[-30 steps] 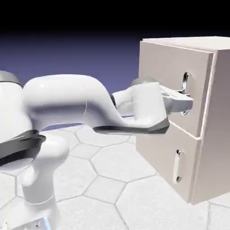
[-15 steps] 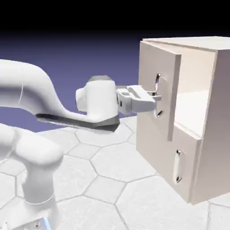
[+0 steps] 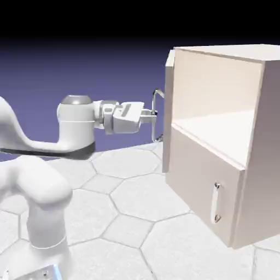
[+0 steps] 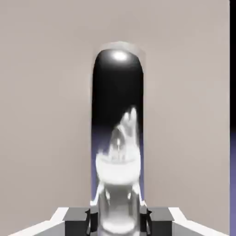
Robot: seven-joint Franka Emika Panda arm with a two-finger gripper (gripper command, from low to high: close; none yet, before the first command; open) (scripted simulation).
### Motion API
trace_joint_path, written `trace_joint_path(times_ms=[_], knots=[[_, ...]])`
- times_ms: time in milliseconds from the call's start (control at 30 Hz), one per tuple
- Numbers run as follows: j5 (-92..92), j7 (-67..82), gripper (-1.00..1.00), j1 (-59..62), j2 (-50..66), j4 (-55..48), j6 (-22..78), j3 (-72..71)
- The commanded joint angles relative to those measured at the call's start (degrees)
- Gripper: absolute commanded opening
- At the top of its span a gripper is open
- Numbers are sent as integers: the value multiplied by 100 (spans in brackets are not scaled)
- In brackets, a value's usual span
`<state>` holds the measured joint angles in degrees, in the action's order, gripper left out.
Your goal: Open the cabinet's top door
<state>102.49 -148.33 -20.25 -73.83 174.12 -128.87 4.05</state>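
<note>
The light beige cabinet (image 3: 261, 147) stands at the exterior view's right. Its top door (image 3: 168, 98) is swung wide and shows almost edge-on at the cabinet's left corner, baring the upper compartment (image 3: 219, 109). My gripper (image 3: 153, 114) is shut on the door's long silver handle (image 3: 155, 98), with the arm stretched level from the left. In the hand view the shiny handle (image 4: 117, 138) fills the middle against the beige door panel (image 4: 46, 115), and my gripper (image 4: 117, 223) closes around its lower part.
The shorter lower door (image 3: 202, 175) is closed, its small silver handle (image 3: 217, 202) upright. The cabinet rests on a white hexagon-tiled floor (image 3: 136, 219). The robot's base and lower arm links (image 3: 41, 208) fill the lower left.
The hand has pulled back to the left with the handle. The top door has swung from nearly closed to wide open, exposing the upper compartment.
</note>
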Motion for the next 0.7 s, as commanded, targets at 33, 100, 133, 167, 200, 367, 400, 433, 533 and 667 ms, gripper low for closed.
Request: trace_joint_path(times_ms=[33,100,133,167,200,367,400,433,533,667], knots=[[-511,125,-100,-90,-126,70,280,-384],[-1009,223,-100,-202,-211,109,577,-783],[-1258,262,-100,-264,-237,116,734,-988],[-1505,294,-100,-327,-250,115,894,-1196],[-1747,319,-100,-390,-249,104,1056,-1403],[-2895,344,-100,-650,-56,-85,1894,-2441],[-3114,331,-100,-681,19,-152,2067,-2649],[-3329,314,-100,-703,105,-229,2241,-2857],[-3954,237,-100,-697,422,-525,2772,-3479],[-4720,94,-100,-489,946,-1077,3505,-4310]])
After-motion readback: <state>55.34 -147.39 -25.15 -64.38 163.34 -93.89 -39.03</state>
